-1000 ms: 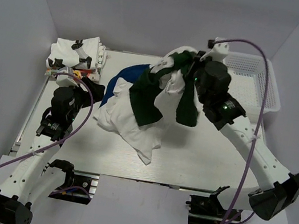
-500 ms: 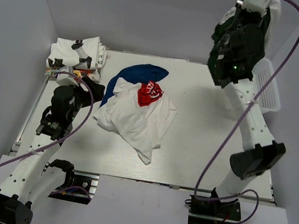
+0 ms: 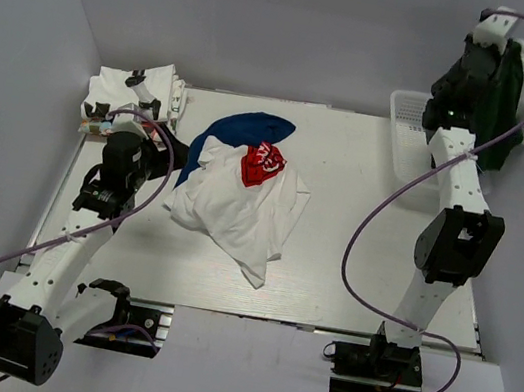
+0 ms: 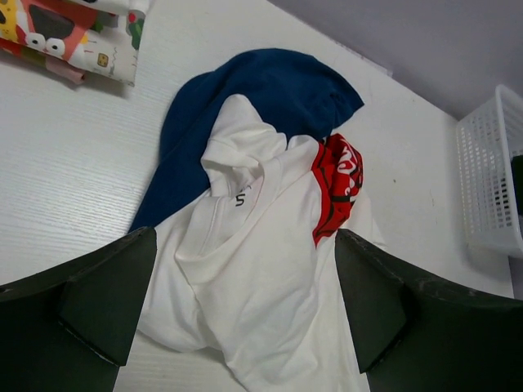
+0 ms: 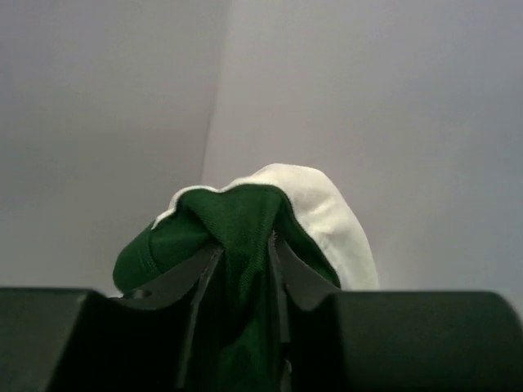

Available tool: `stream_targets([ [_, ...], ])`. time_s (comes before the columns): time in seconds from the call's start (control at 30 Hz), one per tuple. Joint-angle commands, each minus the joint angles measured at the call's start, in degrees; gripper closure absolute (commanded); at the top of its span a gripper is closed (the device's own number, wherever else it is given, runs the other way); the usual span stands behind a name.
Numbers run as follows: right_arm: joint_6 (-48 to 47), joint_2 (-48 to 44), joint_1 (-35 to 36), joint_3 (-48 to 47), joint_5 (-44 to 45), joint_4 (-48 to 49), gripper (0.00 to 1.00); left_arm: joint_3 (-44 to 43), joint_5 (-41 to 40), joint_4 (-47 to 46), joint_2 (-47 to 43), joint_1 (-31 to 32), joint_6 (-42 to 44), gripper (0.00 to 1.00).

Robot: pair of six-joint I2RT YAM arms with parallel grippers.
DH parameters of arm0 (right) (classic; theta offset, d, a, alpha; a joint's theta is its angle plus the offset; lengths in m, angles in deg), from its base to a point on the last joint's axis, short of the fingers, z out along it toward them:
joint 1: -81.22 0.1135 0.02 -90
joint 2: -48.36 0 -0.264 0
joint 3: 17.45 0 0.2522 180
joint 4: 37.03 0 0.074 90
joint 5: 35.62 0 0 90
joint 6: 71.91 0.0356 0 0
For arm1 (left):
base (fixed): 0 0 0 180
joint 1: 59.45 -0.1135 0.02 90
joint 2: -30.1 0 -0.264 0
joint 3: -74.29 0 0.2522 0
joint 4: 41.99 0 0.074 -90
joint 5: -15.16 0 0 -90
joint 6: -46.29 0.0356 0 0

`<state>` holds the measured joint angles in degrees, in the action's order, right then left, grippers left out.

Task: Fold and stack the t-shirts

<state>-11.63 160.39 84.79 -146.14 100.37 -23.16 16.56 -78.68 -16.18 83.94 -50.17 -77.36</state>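
A heap of t-shirts lies mid-table: a white tee with red print (image 3: 240, 202) on top of a dark blue tee (image 3: 238, 131); the left wrist view shows the white tee (image 4: 261, 278) and the blue tee (image 4: 270, 90). Folded cartoon-print tees (image 3: 133, 92) are stacked at the back left. My left gripper (image 3: 165, 143) is open and empty, left of the heap. My right gripper (image 5: 243, 245) is starting to open on a white tee with dark green trim (image 5: 245, 220), held high at the back right (image 3: 509, 92) above the basket.
A white plastic mesh basket (image 3: 409, 141) stands at the back right, also in the left wrist view (image 4: 490, 180). Grey walls close in on the left, back and right. The stack's edge shows in the left wrist view (image 4: 73, 41).
My right arm has swung up and to the right, lifting the green-trimmed tee off the heap to high over the basket. The red print is uncovered. The left gripper barely moved.
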Motion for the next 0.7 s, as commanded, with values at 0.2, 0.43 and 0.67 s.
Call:
stream_targets([
  [0.2,21.6,2.1,-2.1,1.7,-16.2,-27.4,0.10,-3.8,4.7,3.7,0.3,0.3,1.6,0.00],
  [0.43,28.9,-6.9,-1.7,2.6,-29.4,-43.5,0.10,-3.8,4.7,6.7,-4.6,0.3,-0.4,0.00],
  [0.67,34.3,-20.8,3.2,18.9,-53.0,-44.0,0.10,-2.8,2.8,10.1,-8.3,0.3,-2.2,0.00],
])
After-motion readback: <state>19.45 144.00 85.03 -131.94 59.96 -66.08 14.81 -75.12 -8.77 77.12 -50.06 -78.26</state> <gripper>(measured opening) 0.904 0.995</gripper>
